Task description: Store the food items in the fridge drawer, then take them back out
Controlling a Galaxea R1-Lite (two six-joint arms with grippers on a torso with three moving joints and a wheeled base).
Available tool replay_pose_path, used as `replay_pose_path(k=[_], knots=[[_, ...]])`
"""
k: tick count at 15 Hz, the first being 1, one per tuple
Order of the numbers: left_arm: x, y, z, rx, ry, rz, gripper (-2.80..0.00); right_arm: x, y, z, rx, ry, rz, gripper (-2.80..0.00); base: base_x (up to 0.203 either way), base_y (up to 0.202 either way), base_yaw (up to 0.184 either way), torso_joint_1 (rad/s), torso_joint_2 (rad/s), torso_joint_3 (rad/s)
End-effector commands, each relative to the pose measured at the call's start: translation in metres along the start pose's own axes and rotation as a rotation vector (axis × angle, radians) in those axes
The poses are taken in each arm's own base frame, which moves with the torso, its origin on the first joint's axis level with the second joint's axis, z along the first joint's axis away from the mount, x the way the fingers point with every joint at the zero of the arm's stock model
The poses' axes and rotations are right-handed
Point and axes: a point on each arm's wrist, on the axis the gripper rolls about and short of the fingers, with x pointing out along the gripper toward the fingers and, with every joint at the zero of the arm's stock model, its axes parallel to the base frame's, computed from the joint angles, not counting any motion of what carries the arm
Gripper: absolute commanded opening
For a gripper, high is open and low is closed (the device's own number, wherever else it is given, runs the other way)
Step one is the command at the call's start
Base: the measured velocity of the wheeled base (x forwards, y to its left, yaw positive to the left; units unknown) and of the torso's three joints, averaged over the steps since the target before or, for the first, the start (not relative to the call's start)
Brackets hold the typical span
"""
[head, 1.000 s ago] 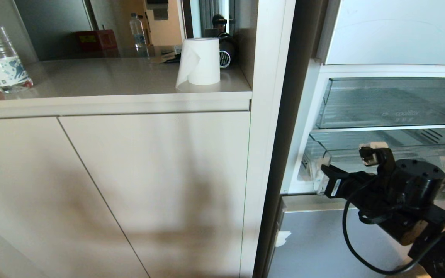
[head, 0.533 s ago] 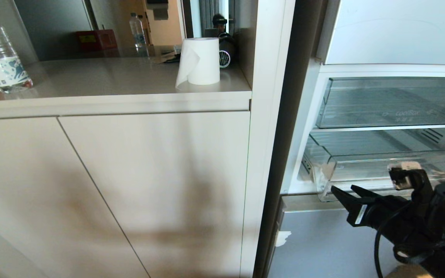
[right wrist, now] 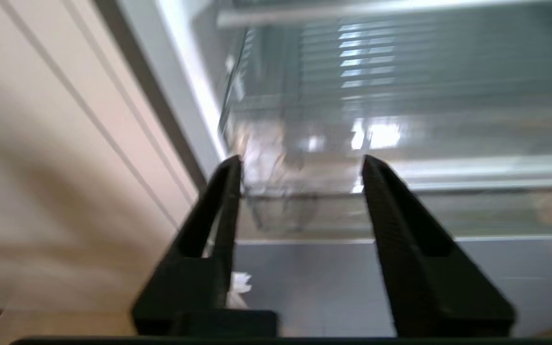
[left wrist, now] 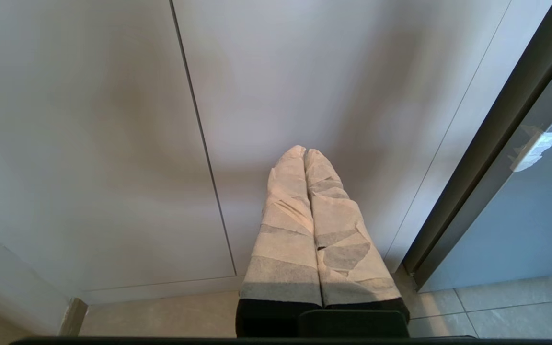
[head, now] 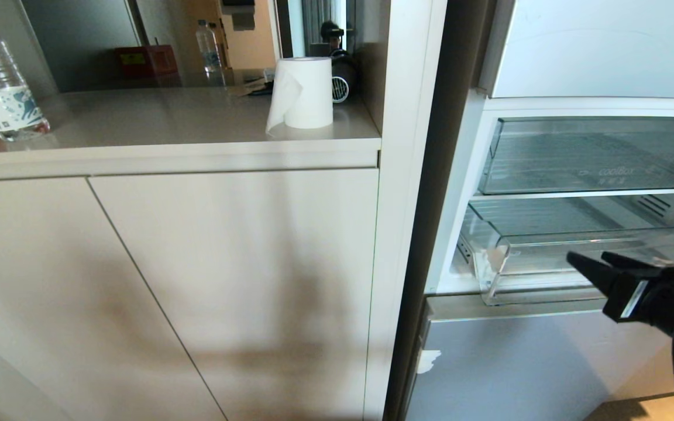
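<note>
Right gripper [head: 593,261] just before drawer [head: 547,280] lip, jaws parted, holding nothing. Drawer pulled out, sitting ahead of jaws, under coolBox bin [head: 594,155]; no fruit visible inside or anywhere. Storing apparently not yet shown done; fetching, placing, removing all seemingly left. Left gripper [left wrist: 307,158] parked low by cabinet [left wrist: 113,120], jaws closed, empty.

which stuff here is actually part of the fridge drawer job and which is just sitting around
Part of the job:
fridge drawer, pulled out, no food visible in it
right hand, open, in front of the drawer

Just lying about:
coolBox bin
paper roll
water bottle
left hand, parked by the cabinet
</note>
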Motion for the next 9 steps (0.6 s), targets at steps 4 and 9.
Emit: replay_pose_path(k=[4, 9], knots=[[0.0, 0.0, 0.0, 0.0, 0.002, 0.0, -2.8, 0.046, -0.02, 0.028, -0.045, 0.23, -0.108, -2.8, 0.0, 0.0, 0.0, 0.0, 0.0, 0.0], [0.0, 0.0, 0.0, 0.0, 0.002, 0.0, -2.8, 0.11, -0.035, 0.019, -0.046, 0.257, -0.127, -2.8, 0.0, 0.0, 0.0, 0.0, 0.0, 0.0]])
